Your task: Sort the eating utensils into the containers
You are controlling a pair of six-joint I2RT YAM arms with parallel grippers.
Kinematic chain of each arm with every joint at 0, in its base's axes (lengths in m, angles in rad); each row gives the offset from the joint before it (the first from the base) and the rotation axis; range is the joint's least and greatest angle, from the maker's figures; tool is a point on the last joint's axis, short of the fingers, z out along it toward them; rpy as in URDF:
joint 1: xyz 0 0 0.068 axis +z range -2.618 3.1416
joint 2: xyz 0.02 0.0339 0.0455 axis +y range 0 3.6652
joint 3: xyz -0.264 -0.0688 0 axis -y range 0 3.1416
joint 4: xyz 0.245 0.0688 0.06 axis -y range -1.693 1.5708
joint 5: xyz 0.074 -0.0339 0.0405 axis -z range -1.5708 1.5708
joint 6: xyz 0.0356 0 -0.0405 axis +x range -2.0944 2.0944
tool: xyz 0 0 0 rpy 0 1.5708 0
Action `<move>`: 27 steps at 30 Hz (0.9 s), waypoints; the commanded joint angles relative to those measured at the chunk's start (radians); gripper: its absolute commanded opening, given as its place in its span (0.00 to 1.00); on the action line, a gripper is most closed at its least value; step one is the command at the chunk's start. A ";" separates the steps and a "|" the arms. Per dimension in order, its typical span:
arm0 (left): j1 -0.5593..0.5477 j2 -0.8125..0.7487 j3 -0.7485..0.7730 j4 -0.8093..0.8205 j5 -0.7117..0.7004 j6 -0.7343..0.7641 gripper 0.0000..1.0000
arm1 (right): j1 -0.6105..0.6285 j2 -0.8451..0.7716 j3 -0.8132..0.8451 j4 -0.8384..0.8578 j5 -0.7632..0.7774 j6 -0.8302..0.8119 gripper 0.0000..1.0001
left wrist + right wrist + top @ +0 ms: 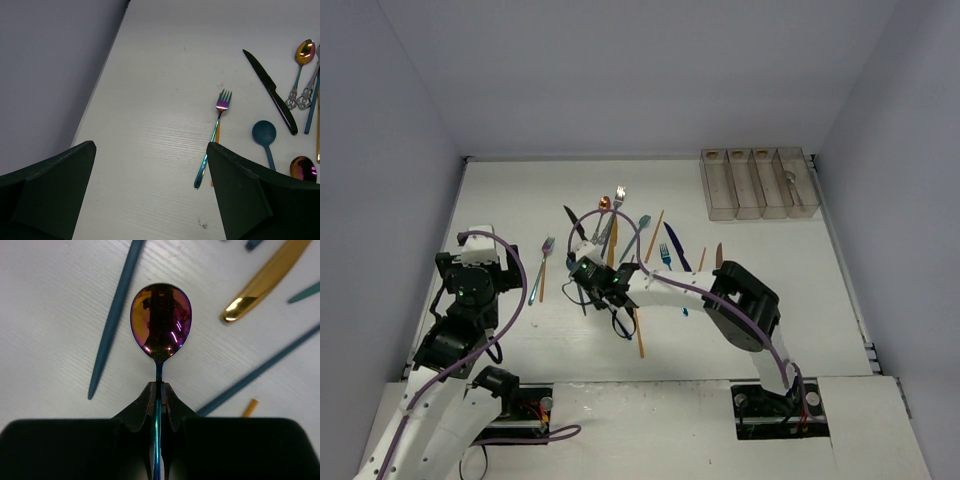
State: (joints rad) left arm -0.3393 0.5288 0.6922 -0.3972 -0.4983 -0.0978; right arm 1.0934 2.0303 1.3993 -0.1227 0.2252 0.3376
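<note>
Surface point(520, 195) of white wood-grain strewn with cutlery: pick-up step, one spoon in the grip.

At the far right corner stands the row of four clear plastic rectangular bins point(735, 185), with a silver utensil point(794, 183) lying in the rightmost one, well apart from the scatter at mid-surface. The left claw point(150, 190) hangs released, jaws wide, near an iridescent blue-purple metal fork point(216, 135). The right claw point(159, 390) is clenched on the thin neck of an iridescent purple-gold metal spoon point(161, 322), just behind its bowl, between a slim teal handle point(117, 315) and a polished gold handle point(265, 282). Whether the bowl has left the surface I cannot tell. The grasp looks made, so the carry comes next. That calls for a straight lift clear of the neighbours, a swing to the bins, and lining the spoon up lengthwise with a narrow bin before letting go.
</note>
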 commanded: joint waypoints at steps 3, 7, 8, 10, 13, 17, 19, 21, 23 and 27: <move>0.003 -0.006 0.048 0.037 -0.001 -0.011 0.91 | -0.140 -0.310 0.113 0.003 0.144 -0.243 0.00; 0.003 -0.015 0.047 0.036 0.009 -0.007 0.91 | -0.277 -0.383 0.120 0.013 0.252 -0.452 0.00; 0.003 -0.019 0.047 0.035 0.011 -0.006 0.91 | -0.319 -0.393 0.120 0.018 0.259 -0.498 0.00; 0.003 -0.025 0.046 0.036 0.015 -0.006 0.91 | -0.424 -0.411 0.114 0.047 0.223 -0.574 0.00; 0.003 -0.029 0.040 0.040 0.036 -0.003 0.91 | -0.599 -0.447 0.076 0.171 0.156 -0.677 0.00; 0.002 -0.023 0.039 0.045 0.071 0.004 0.91 | -0.836 -0.415 0.098 0.300 0.085 -0.751 0.00; 0.002 -0.019 0.038 0.044 0.080 0.006 0.91 | -0.906 -0.358 0.151 0.324 0.034 -0.773 0.00; -0.001 -0.015 0.035 0.046 0.085 0.007 0.91 | -0.999 -0.302 0.197 0.347 -0.010 -0.793 0.00; -0.002 -0.006 0.028 0.054 0.101 0.014 0.91 | -1.046 -0.217 0.260 0.362 -0.044 -0.834 0.00; -0.004 0.035 0.027 0.063 0.141 0.022 0.91 | -1.141 -0.072 0.358 0.373 -0.057 -0.905 0.00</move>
State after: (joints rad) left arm -0.3393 0.5089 0.6922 -0.3984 -0.4076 -0.0904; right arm 0.0135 1.8573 1.6439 0.1389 0.2354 -0.4552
